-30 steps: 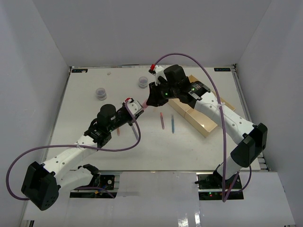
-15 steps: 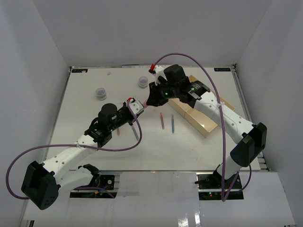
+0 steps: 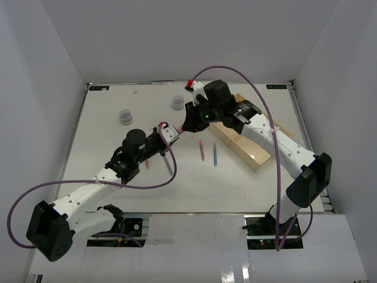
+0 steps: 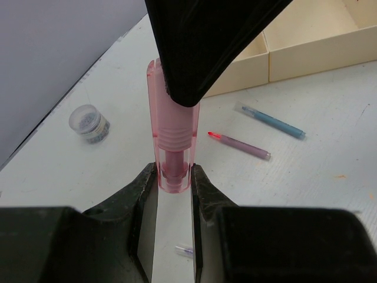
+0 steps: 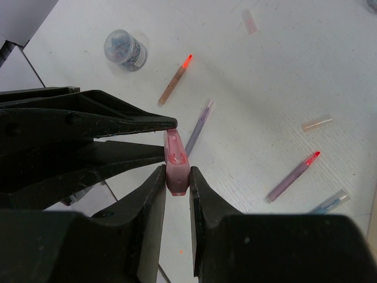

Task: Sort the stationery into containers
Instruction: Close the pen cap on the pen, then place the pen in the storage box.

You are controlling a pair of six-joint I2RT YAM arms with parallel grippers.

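Pink piece (image 4: 174, 138) held mid-air over the counter (image 3: 235, 188). Left claw (image 4: 174, 177) clamps one end, right claw (image 5: 177, 177) clamps the other. Long axis runs claw to claw. Stubby translucent plastic, ribbed collar, smooth. Beige tray (image 3: 252, 152) lies to its right, right arm nearer. Likely left releases.

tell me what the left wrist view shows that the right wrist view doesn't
Only the left wrist view shows more than a sliver of the beige tray. Only the right wrist view shows an orange-brown pen with a red tip, a loose pink cap and a pale cap. Both show the pink piece clamped at one end by the left gripper and at the other by the right gripper, plus the purple pen with a red tip and a blue pen beside it. Each also shows a grey tub; whether it is the same one is unclear.
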